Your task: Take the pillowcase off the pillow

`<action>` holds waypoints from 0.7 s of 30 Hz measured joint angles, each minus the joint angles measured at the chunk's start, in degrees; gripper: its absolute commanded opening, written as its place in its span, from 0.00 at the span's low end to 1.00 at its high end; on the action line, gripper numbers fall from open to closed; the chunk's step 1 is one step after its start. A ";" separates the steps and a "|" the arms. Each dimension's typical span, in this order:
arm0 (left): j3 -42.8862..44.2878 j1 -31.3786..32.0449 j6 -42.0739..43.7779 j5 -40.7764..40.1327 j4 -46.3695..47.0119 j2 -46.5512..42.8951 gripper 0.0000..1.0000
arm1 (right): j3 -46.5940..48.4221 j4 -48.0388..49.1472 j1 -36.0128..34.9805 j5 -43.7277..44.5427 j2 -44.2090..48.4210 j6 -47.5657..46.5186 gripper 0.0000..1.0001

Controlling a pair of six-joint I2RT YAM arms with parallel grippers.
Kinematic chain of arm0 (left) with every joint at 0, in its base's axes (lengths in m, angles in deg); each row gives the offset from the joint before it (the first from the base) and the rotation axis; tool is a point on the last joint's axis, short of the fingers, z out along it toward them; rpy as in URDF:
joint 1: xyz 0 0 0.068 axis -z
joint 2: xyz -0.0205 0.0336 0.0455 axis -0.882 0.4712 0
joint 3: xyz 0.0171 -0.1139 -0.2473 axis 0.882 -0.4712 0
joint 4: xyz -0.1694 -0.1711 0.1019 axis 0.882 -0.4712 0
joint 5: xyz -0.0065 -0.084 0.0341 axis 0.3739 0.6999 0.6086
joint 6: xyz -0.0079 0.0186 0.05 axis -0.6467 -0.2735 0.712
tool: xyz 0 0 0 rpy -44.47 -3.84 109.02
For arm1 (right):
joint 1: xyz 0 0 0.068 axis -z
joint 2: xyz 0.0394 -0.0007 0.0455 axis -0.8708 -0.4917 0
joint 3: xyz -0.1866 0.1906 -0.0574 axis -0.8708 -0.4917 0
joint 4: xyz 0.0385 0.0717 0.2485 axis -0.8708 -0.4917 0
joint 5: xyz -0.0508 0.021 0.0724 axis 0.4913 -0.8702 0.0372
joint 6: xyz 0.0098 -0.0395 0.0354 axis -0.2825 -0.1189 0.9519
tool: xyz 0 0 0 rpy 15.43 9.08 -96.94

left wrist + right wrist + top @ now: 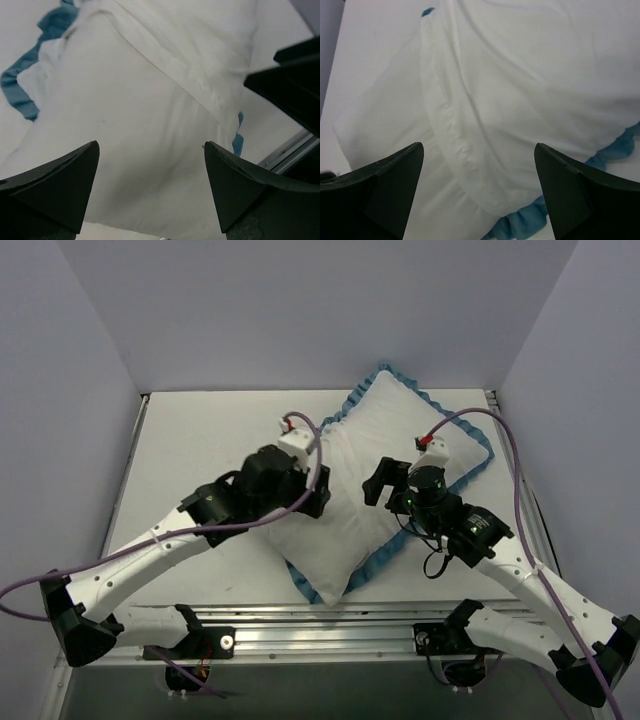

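White cotton ruffled in blue is lying diagonally mid-table (200,430) in the top view: the pillowcase (410,435), plain side up. The left gripper (316,496) is hovering at its nine o'clock edge and the right gripper (378,483) near its centre, both spread and pinching nothing.

In the left wrist view a hem (170,67) is running from eleven to four o'clock. The plainer bulge below it seems to be the pillow (125,150) peeking out.

In the right wrist view that hem is curving from twelve toward six. To do this well, one gripper should be nipping only the loose hem layer while the other is pinning the exposed bulge, before drawing the cover toward its closed end.
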 measured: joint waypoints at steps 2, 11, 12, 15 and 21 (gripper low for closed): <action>-0.42 7.06 1.53 -3.58 -1.22 1.99 0.94 | -1.95 -1.38 1.38 0.63 1.51 0.33 0.93; 2.47 23.93 0.35 -15.80 -7.69 16.76 0.94 | -9.68 -5.77 4.00 0.74 7.02 1.44 0.96; 3.04 24.24 -0.50 -16.65 -8.24 18.21 0.94 | -10.32 -6.14 4.02 0.74 7.80 1.70 0.96; 3.45 24.39 -3.98 -19.41 -9.38 21.09 0.95 | -11.72 -6.67 4.09 0.72 9.66 2.12 0.96; 0.68 22.40 -12.50 -22.45 -8.26 22.29 0.40 | -13.84 -6.73 4.37 0.13 10.51 2.54 0.95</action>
